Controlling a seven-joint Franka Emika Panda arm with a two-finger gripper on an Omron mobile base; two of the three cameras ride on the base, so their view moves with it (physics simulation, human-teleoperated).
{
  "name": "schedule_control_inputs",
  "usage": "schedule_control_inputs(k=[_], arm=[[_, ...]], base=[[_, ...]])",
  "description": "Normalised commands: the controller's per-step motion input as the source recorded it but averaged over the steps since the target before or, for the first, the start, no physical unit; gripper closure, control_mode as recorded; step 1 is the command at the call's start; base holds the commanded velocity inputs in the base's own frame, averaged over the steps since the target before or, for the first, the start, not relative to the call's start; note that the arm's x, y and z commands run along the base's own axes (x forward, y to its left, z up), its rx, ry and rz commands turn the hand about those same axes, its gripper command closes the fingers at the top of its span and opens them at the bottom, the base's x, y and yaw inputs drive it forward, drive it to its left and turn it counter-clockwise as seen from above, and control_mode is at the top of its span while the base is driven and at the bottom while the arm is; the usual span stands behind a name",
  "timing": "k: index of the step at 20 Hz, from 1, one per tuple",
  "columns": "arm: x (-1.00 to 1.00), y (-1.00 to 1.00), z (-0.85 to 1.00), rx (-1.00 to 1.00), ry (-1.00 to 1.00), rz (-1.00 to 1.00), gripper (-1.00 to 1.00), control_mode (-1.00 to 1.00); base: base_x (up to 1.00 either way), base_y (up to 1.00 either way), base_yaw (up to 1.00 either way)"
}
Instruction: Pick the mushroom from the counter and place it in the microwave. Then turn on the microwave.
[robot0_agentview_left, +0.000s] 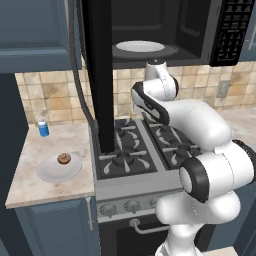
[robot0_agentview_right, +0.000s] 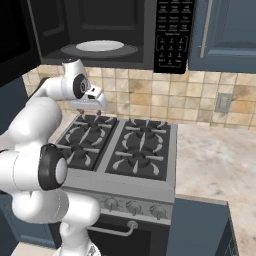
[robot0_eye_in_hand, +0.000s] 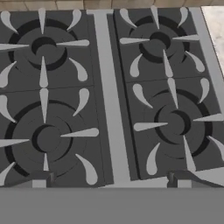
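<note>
1. Small round brown mushroom (robot0_agentview_left: 63, 158) with a paler tan centre: lies on a round white plate (robot0_agentview_left: 50, 172), untouched.
2. Plate: rests on the beige-pink marbled stone counter (robot0_agentview_left: 30, 187), left of the stove.
3. Small blue bottle with white cap (robot0_agentview_left: 43, 127): upright at the counter's back, near the tiled wall.
4. Large black microwave (robot0_agentview_left: 165, 30): door swung open, white turntable dish (robot0_agentview_left: 140, 47) inside, button keypad (robot0_agentview_right: 172, 35) at right.
5. Black four-burner gas stove top (robot0_eye_in_hand: 111, 96): directly below the hand.
6. Two-finger gripper (robot0_agentview_right: 93, 116): hangs above the middle of the stove, well apart from the mushroom; fingers spread wide, holding nothing.
</note>
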Motion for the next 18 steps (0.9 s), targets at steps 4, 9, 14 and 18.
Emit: schedule_control_inputs(k=[4, 9, 14, 18], arm=[[0.14, 0.11, -0.12, 0.00, 0.00, -0.08, -1.00, -1.00], [0.08, 0.15, -0.14, 0.00, 0.00, -0.07, -1.00, -1.00], [0.03, 0.14, -0.12, 0.00, 0.00, -0.04, -1.00, -1.00], [0.04, 0.07, -0.09, 0.00, 0.01, 0.00, -1.00, -1.00]], base=[[0.00, 0.00, 0.00], [0.00, 0.00, 0.00], [0.00, 0.00, 0.00], [0.00, 0.00, 0.00]])
